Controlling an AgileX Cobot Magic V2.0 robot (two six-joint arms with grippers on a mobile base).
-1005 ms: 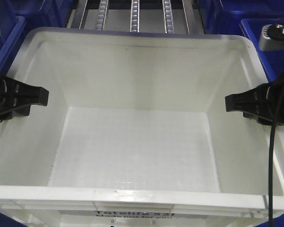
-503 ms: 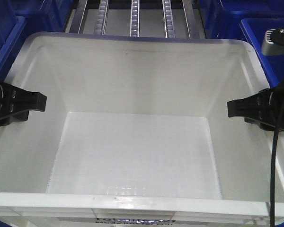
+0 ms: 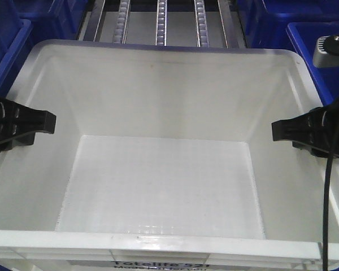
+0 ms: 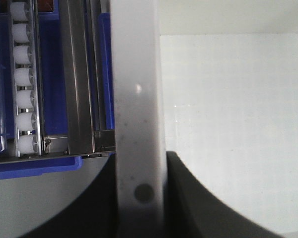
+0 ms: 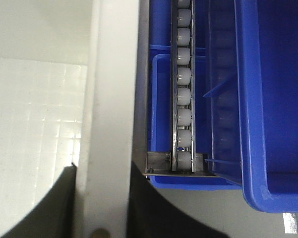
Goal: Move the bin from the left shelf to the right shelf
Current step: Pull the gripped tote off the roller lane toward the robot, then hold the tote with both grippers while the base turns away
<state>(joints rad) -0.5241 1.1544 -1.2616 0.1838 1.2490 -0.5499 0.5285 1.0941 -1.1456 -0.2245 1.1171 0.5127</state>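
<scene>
The white bin (image 3: pixel 158 90) is large, open and empty, and fills the front view. My left gripper (image 3: pixel 17 127) is shut on its left rim, one black finger inside the wall. My right gripper (image 3: pixel 308 132) is shut on its right rim in the same way. In the left wrist view the jaws of the left gripper (image 4: pixel 139 193) press both sides of the white rim (image 4: pixel 136 89). In the right wrist view the right gripper (image 5: pixel 103 198) clamps the rim (image 5: pixel 114 74).
Metal roller lanes of the shelf (image 3: pixel 161 20) run just beyond the bin's far rim. Blue bins stand at the left (image 3: pixel 11 39) and right (image 3: pixel 319 39). A roller lane (image 5: pixel 184 89) and a blue bin (image 5: pixel 273 99) lie beside the right rim.
The bin and both grippers have shifted slightly down in the front view, showing more of the roller lanes beyond it. Both grips are unchanged.
</scene>
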